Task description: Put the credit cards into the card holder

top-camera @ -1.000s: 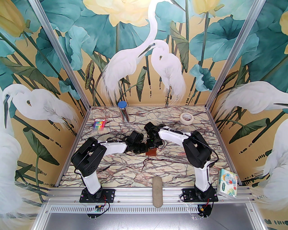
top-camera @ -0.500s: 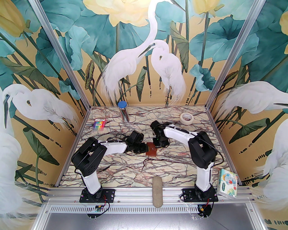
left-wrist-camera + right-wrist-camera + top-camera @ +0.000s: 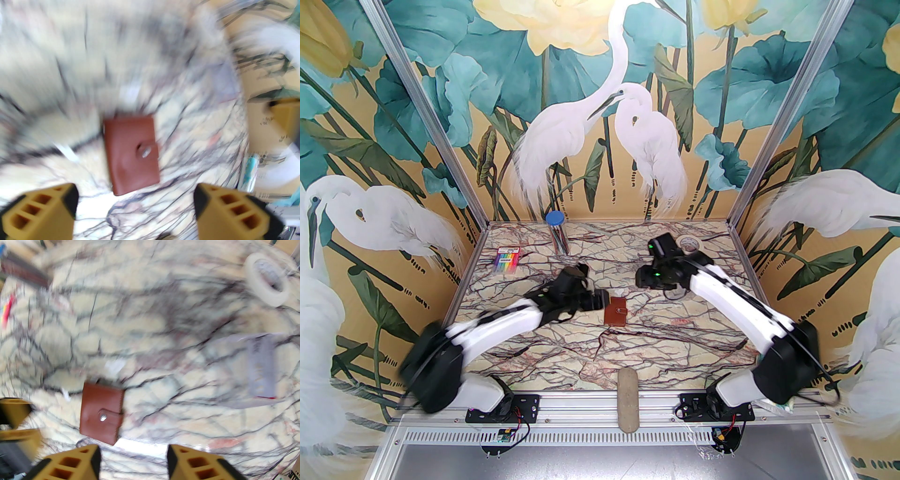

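The card holder (image 3: 616, 311) is seen lying flat and closed on the marbled tabletop (image 3: 675, 347), with its snap tab fastened (the metal stud can be made out in both wrist views). The left fingers (image 3: 39, 211) are spread wide and are held just to the left of the card holder, apart from it, with nothing gripped. The right fingers (image 3: 199, 465) are likewise parted and empty, and are held behind the card holder and to its right, clear of it. A roll of masking tape (image 3: 267, 284) is set well behind and to the right of the card holder. A pack of rainbow pens (image 3: 506, 260) is placed well off to its left rear. A clear plastic wrapper (image 3: 260, 366) is laid to the card holder's right.
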`<state>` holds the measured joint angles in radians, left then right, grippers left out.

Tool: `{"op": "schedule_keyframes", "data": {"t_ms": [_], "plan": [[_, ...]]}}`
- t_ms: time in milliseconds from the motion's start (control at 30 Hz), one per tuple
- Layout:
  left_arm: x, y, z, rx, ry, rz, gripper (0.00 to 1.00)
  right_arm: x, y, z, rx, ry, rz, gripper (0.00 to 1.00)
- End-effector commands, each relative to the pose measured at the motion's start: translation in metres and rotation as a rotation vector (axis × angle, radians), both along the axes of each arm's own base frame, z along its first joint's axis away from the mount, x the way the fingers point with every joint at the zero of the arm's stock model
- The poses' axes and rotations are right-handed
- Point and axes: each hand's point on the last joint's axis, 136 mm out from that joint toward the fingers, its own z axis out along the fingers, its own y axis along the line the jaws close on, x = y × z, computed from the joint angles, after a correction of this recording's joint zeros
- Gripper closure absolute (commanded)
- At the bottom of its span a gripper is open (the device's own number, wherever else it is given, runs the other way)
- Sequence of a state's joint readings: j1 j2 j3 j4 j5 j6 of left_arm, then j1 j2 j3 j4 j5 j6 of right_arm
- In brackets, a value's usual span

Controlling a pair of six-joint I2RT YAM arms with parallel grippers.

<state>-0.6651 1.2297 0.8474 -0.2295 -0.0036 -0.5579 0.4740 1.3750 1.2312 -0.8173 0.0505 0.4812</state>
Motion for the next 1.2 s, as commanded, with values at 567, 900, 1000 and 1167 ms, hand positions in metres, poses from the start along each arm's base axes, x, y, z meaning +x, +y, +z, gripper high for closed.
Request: {"op": "schedule_keyframes", "data": {"t_ms": [567,900,1000,1167], "plan": [[0.038,0.245,-0.045,0.472,-0.446,0.552,0.00,-0.014,-0.213,-0.036,-0.301,-0.611,-0.599,0.07],[0.092,0.249,-0.046,0.425,-0.476,0.494,0.01,0.028,-0.224,-0.057,-0.259,-0.691,-0.543,0.07],[0.101,0.246,-0.067,0.417,-0.543,0.468,0.01,0.046,-0.218,-0.056,-0.235,-0.739,-0.504,0.08],[0.103,0.240,-0.069,0.399,-0.504,0.427,0.01,0.071,-0.194,-0.084,-0.242,-0.730,-0.370,0.12]]}}
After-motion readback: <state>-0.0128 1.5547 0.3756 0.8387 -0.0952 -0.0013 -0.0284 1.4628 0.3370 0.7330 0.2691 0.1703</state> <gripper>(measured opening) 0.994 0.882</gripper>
